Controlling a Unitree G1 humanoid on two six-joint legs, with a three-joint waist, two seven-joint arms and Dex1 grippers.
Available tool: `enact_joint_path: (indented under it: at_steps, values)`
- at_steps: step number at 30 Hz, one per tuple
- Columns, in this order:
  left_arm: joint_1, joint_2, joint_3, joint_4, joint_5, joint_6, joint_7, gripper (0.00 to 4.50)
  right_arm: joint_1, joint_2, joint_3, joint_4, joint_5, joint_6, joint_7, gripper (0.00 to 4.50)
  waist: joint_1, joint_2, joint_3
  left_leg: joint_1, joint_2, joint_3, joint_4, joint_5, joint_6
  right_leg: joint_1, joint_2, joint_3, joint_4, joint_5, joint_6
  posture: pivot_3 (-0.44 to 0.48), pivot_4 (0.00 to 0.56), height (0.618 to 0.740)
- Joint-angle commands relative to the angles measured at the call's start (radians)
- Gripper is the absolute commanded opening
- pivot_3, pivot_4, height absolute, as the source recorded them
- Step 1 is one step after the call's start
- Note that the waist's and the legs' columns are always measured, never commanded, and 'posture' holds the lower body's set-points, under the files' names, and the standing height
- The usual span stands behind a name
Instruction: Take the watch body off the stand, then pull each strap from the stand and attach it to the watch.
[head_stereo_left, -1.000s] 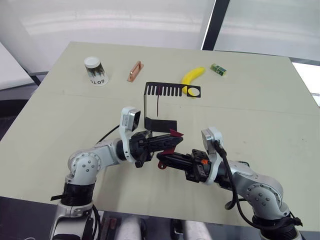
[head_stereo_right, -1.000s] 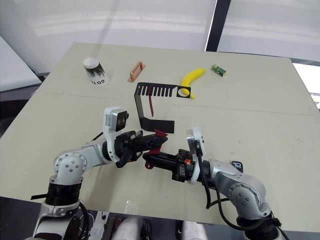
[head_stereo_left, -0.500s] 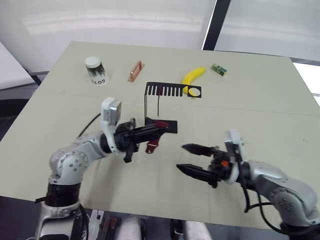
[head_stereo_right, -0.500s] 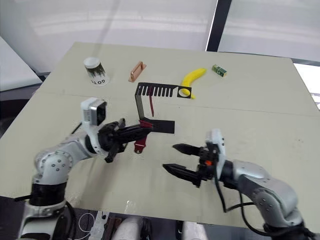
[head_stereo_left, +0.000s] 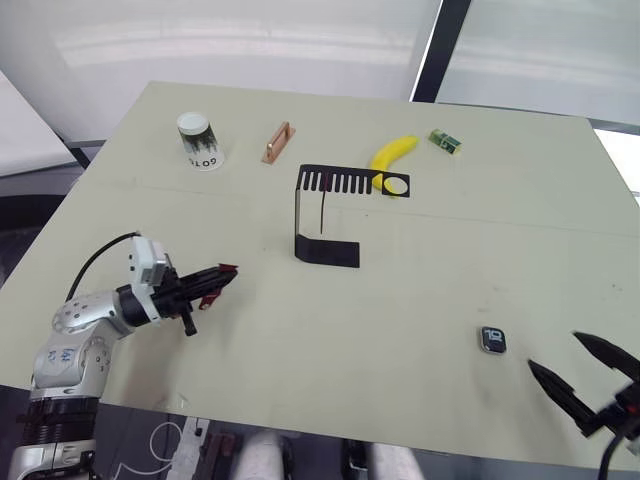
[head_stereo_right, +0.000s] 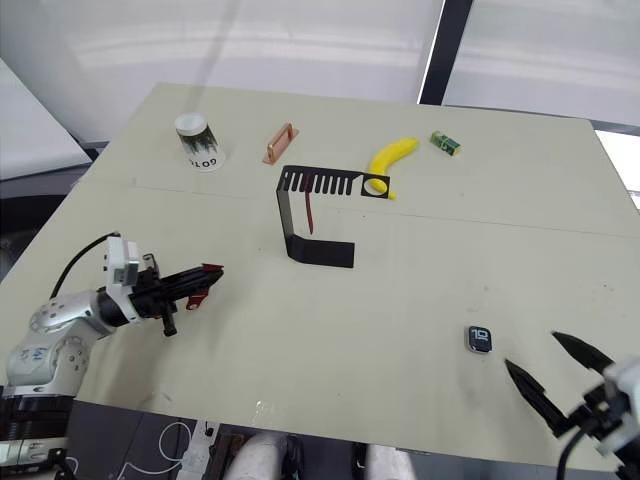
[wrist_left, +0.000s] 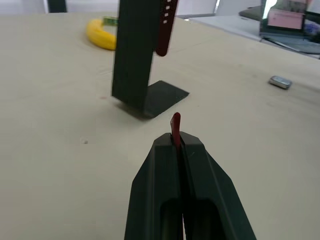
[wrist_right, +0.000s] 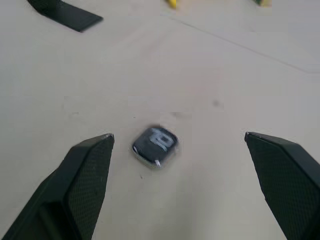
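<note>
Centrally on table (head_stereo_left: 520, 200): stand (head_stereo_left: 325, 215) upright, one strap (head_stereo_right: 309, 214) hanging from comb arm. Left gripper (head_stereo_left: 222, 274) at near-left — pinched on second strap (wrist_left: 175, 126), well apart from stand. Right gripper (head_stereo_left: 585, 375) at near-right edge — fingers spread wide, empty. Watch body (head_stereo_left: 492, 340) flat on table just ahead of right gripper, screen up.

We saw a matt, smooth beige worktop (head_stereo_left: 450, 230). The stand (head_stereo_left: 325, 215) looked like thin matt black metal. The watch body (wrist_right: 155, 145) had a glossy black screen. The right end effector's fingers (wrist_right: 85, 175) showed a woven carbon-like texture.
</note>
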Motion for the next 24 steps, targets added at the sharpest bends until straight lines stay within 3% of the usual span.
enact_joint_path:
  at_steps: [1,7,12,19,24]
  values:
    - [0.030,0.018,0.079,0.022,0.005,-0.039,0.026,0.00,0.051,0.045,-0.083,0.108,-0.037,-0.152,0.012,4.44,-0.002,0.000,0.000,0.000,0.000,0.000,0.000,-0.001,0.000,0.000,0.000,0.001,0.000,0.000,0.000,0.000,0.150,0.729]
    - [0.079,-0.005,0.079,-0.082,-0.027,0.007,0.050,0.00,0.052,0.128,-0.102,0.154,0.016,-0.146,-0.088,4.44,-0.014,0.001,0.000,0.001,0.000,0.000,0.000,-0.002,-0.003,0.000,-0.001,0.002,0.000,0.000,-0.001,0.000,0.150,0.729]
    - [0.066,-0.035,0.062,-0.177,-0.053,0.039,0.087,0.00,-0.028,0.193,-0.038,0.064,0.025,-0.103,-0.228,4.44,-0.025,0.002,0.000,0.001,0.000,0.000,0.000,-0.004,-0.005,0.000,-0.002,0.002,0.002,0.000,-0.001,0.000,0.150,0.729]
    - [0.017,-0.049,-0.073,-0.449,-0.139,0.166,0.095,0.00,-0.090,0.258,0.213,-0.294,-0.069,0.111,-0.482,4.44,-0.025,0.004,-0.001,0.002,0.000,0.000,0.000,-0.002,-0.006,-0.001,-0.002,0.002,0.006,-0.001,-0.002,0.000,0.150,0.729]
    - [-0.035,-0.059,-0.201,-0.566,-0.170,0.237,0.082,0.00,-0.133,0.217,0.395,-0.475,-0.091,0.467,-0.684,4.44,-0.023,0.005,-0.002,0.002,0.000,0.000,0.001,0.000,-0.005,-0.001,-0.002,0.002,0.010,-0.001,-0.002,0.000,0.150,0.729]
